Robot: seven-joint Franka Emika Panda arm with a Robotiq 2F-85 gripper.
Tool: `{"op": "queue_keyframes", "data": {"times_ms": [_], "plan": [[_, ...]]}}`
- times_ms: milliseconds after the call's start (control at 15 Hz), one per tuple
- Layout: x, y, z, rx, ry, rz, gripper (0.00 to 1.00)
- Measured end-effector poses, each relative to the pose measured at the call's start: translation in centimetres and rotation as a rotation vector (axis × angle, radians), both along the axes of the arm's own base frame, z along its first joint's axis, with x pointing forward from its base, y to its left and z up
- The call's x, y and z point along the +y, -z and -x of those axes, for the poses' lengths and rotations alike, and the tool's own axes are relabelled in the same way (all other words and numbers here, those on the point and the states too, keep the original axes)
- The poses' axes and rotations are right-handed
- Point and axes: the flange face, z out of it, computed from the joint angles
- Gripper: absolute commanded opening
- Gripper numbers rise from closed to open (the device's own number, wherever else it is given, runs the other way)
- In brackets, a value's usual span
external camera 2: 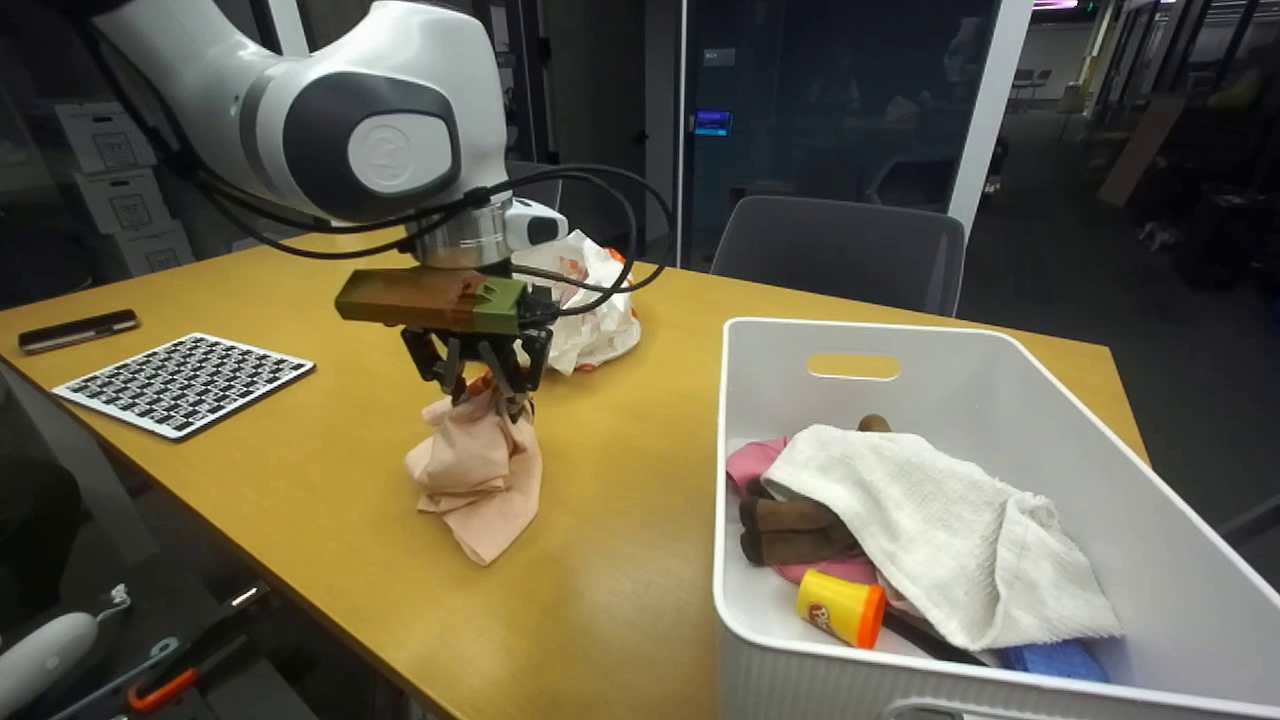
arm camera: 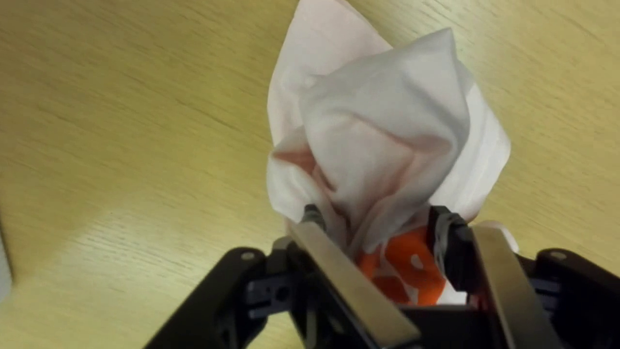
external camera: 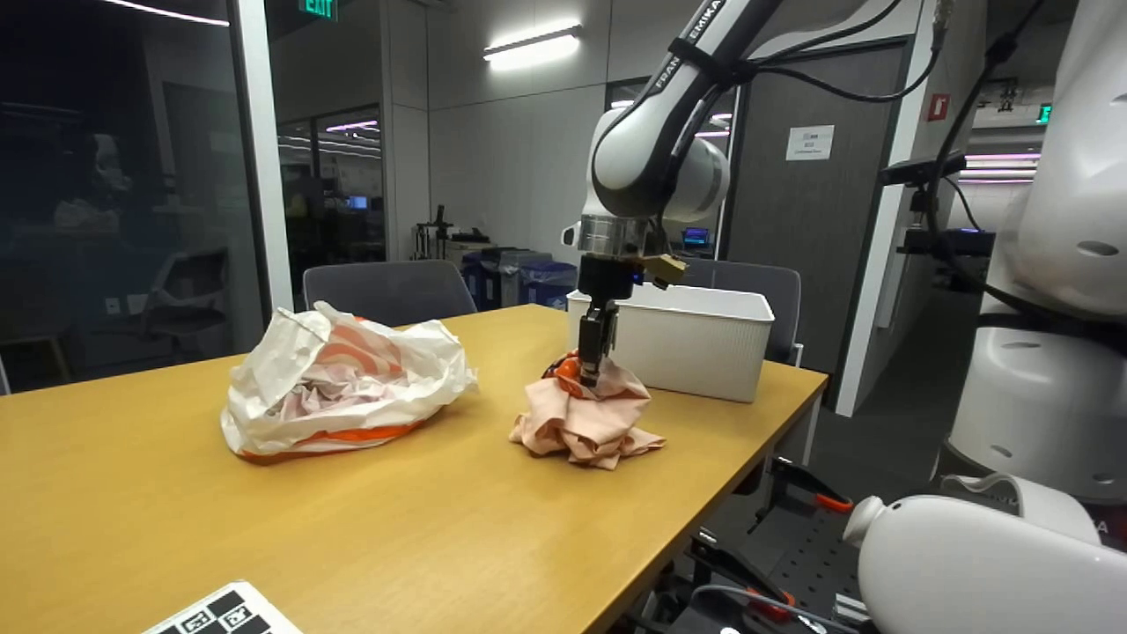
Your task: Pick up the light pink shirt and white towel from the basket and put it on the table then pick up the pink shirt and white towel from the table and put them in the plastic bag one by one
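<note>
The light pink shirt (external camera: 585, 423) is bunched in a small heap on the table; it also shows in an exterior view (external camera 2: 470, 460) and the wrist view (arm camera: 378, 121). An orange and white printed part of it lies at the jaws. My gripper (arm camera: 377, 220) is low over the heap, fingers apart on either side of the bunched cloth; it shows in both exterior views (external camera: 590, 379) (external camera 2: 488, 402). The white towel (external camera 2: 930, 520) lies in the white basket (external camera 2: 960, 370). The white plastic bag (external camera: 277, 352) lies open on its side, with pale pink cloth inside.
The basket also holds a yellow tub (external camera 2: 838, 606), a brown-limbed toy (external camera 2: 800, 530) and pink cloth. The basket (external camera: 696, 352) stands close behind the gripper. A checkered board (external camera 2: 185, 385) and a dark flat object (external camera 2: 80, 331) lie on the table (external camera: 423, 528). Chairs stand behind it.
</note>
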Motion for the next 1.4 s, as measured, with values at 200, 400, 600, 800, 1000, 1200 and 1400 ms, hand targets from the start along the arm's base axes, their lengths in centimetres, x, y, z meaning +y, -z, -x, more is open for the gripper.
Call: {"op": "queue_keyframes", "data": {"times_ms": [200, 400, 600, 800, 1000, 1200, 1400], "plan": [[0.3, 0.7, 0.4, 0.049, -0.052, -0.115, 1.00], [0.2, 1.9, 0.3, 0.062, -0.092, -0.146, 1.00], [0.6, 3.8, -0.2, 0.039, -0.124, -0.112, 1.00], [2.5, 6.9, -0.1, 0.035, -0.184, -0.056, 1.00], [4.0, 9.6, 0.1, 0.063, -0.217, 0.005, 1.00], [4.7, 10.5, -0.4, 0.069, -0.225, 0.051, 0.68], [5.1, 10.3, -1.0, 0.056, -0.209, 0.070, 0.43]]}}
